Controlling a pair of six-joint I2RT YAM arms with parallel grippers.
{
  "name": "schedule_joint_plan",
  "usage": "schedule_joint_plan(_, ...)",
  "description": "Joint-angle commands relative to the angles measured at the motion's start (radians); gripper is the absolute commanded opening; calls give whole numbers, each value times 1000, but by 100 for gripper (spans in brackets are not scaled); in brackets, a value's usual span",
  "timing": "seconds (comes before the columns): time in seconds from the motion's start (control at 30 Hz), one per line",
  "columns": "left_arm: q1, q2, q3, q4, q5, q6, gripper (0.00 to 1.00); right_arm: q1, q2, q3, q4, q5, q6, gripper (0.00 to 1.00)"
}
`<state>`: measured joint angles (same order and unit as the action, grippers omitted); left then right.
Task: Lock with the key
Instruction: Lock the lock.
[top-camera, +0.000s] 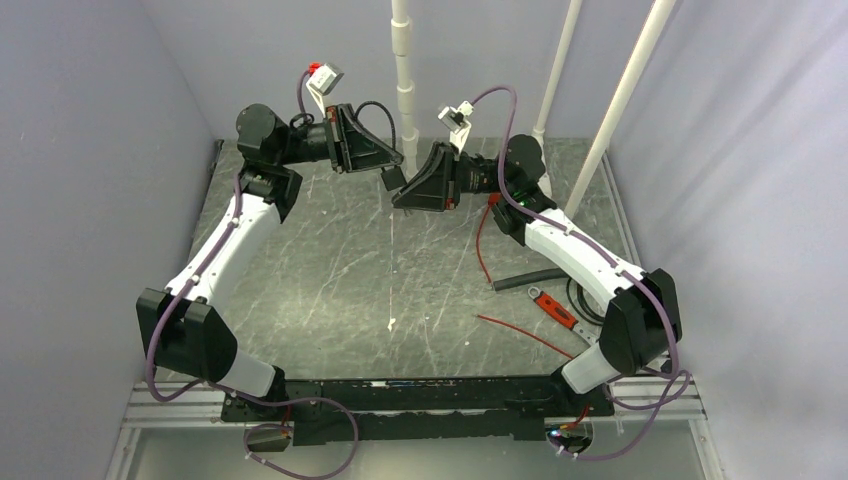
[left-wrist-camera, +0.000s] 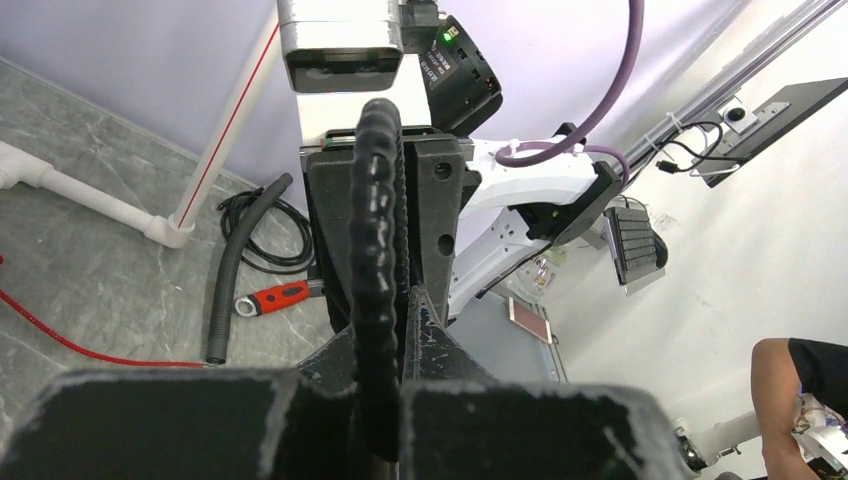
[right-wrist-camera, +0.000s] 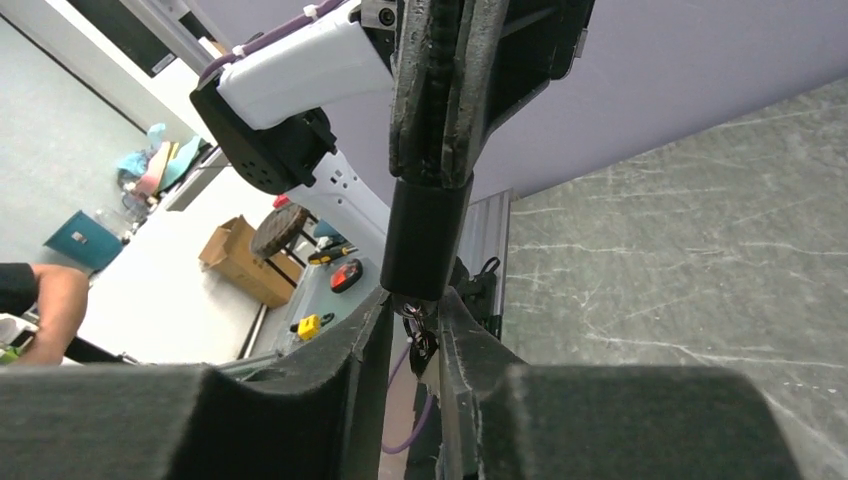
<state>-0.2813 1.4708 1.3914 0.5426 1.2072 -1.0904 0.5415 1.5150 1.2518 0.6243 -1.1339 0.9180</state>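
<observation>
The left fingers (right-wrist-camera: 415, 80) clamp the black lock (right-wrist-camera: 424, 240) in mid-air above the tabletop (right-wrist-camera: 700, 230) while the right fingers (right-wrist-camera: 350, 370) close on the key (right-wrist-camera: 416, 310) at its end, so a skewed twist could slip either grip.

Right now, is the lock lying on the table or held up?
Held up: the left gripper clamps the black lock, clear above the table.

light: bright, even | shadows: soft | wrist views — near parts blurred
</observation>
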Motion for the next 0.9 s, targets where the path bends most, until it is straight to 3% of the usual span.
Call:
schedule_joint_plan(0.0,-2,-17,30,54,-7,8,0,-2,-10,39,61,-13,12,21)
schedule_joint_plan(0.2,0,-36,14,-18,-54,86,0,-16,-34,37,-95,16,-78,0)
schedule_joint_plan(0.33,1,-67,8,-133,-121,200,0,-17,-75,100,-444,163,-392,0)
schedule_joint_plan(0.43,-3,-91,5,-232,-182,293,0,-16,-113,92,-489,276,-481,0)
schedule_joint_plan(0.53,-7,-106,4,-282,-206,377,0,-9,-132,97,-495,286,-544,1)
schedule_joint_plan(0.57,-8,-104,9,-291,-197,391,0,-10,-135,97,-480,259,-548,13)
schedule_joint_plan(0.67,-8,-90,28,-300,-135,443,0,-9,-153,103,-513,227,-606,27)
schedule_joint_plan(0.77,-7,-88,49,-296,-70,471,0,-26,-169,120,-606,200,-656,62)
schedule_joint_plan(0.87,-7,-64,68,-190,30,378,0,-62,-189,99,-575,99,-630,76)
